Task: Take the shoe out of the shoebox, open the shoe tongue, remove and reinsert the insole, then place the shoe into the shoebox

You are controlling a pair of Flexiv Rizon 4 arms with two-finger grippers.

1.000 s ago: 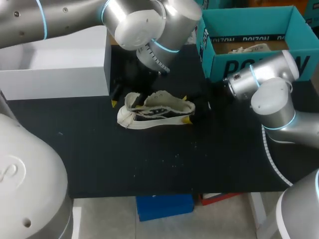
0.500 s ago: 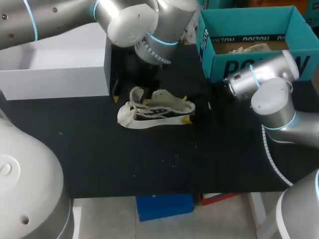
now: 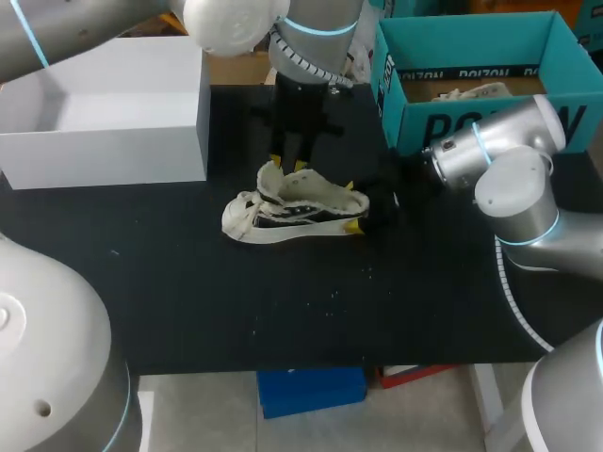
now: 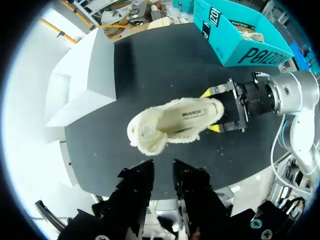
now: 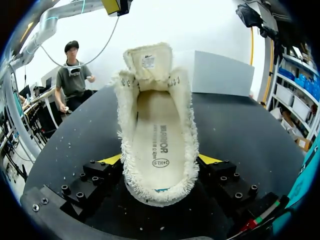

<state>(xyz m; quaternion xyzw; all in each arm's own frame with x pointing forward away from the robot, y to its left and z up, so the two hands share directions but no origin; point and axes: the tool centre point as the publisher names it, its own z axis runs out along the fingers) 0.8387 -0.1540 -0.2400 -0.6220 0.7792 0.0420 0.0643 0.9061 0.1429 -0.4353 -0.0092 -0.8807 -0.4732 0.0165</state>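
A cream fleece-lined shoe (image 3: pixel 297 209) stands upright on the black table, toe to the left, with its tongue (image 3: pixel 271 177) lifted. My right gripper (image 3: pixel 351 206) is shut on the shoe's heel, one yellow tip on each side; the right wrist view shows the insole (image 5: pixel 156 145) lying inside the shoe (image 5: pixel 155 100). My left gripper (image 3: pixel 287 164) hangs just above the tongue, its fingers drawn close with a narrow gap and nothing between them. From the left wrist view the shoe (image 4: pixel 175 122) lies below and apart from that gripper (image 4: pixel 163 175). The teal shoebox (image 3: pixel 471 122) stands at the back right.
A white open box (image 3: pixel 104 122) stands at the back left, close to my left arm. Something cream (image 3: pixel 466 92) lies inside the teal shoebox. Bare black tabletop (image 3: pixel 283 301) stretches in front of the shoe.
My left arm has swung right, from the shoe's toe side to above the tongue, and its fingers have drawn closer. The tongue stands higher. The right arm has kept still.
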